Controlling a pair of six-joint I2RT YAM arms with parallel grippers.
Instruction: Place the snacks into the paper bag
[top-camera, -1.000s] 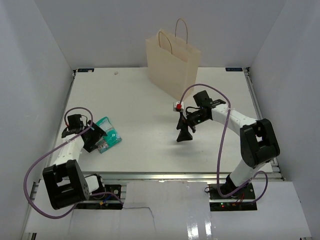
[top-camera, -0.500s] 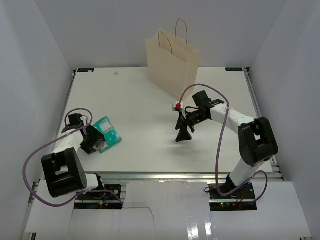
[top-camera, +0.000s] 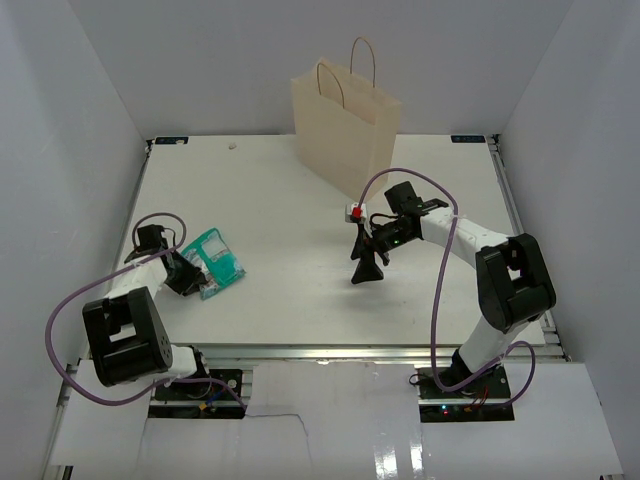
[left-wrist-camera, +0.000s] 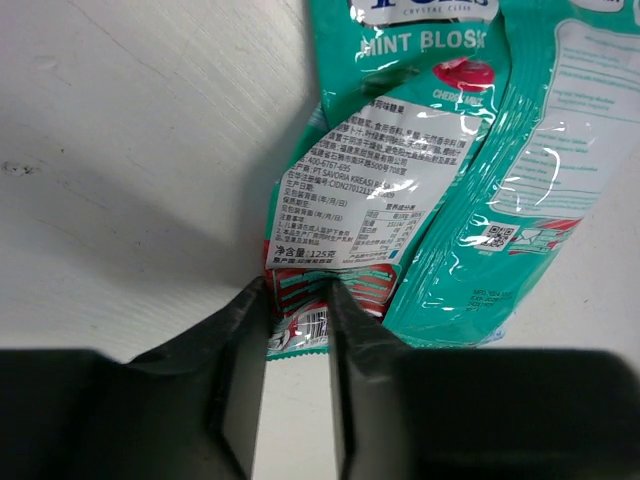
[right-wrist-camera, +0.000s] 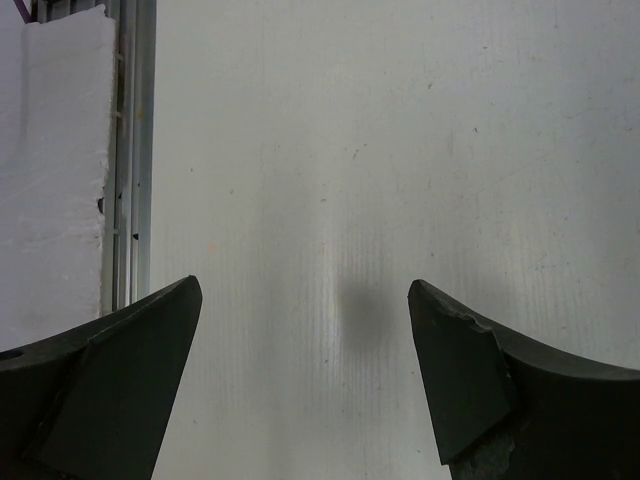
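Observation:
One of the snacks, a teal-and-white pack (top-camera: 218, 262) printed with mint lettering, lies flat on the white table at the left. My left gripper (top-camera: 188, 279) is at its near-left end. In the left wrist view the two fingers straddle the pack's (left-wrist-camera: 430, 200) crimped bottom seam, and my left gripper (left-wrist-camera: 298, 295) is closing on it. The paper bag (top-camera: 345, 125) stands upright at the back centre, cream with looped handles. My right gripper (top-camera: 368, 262) hangs over the table's middle, in front of the bag. In its wrist view the right gripper (right-wrist-camera: 305, 300) is open over bare table.
White walls close in the table on the left, back and right. A small pale speck (top-camera: 234, 146) lies near the back left edge. The right wrist view shows a metal rail (right-wrist-camera: 132, 150) and a white foam block (right-wrist-camera: 60, 170) at the table's edge.
My left gripper has come down at the pack's end and is closing its jaws on the seam. The pack has turned slightly. The right arm has stayed still.

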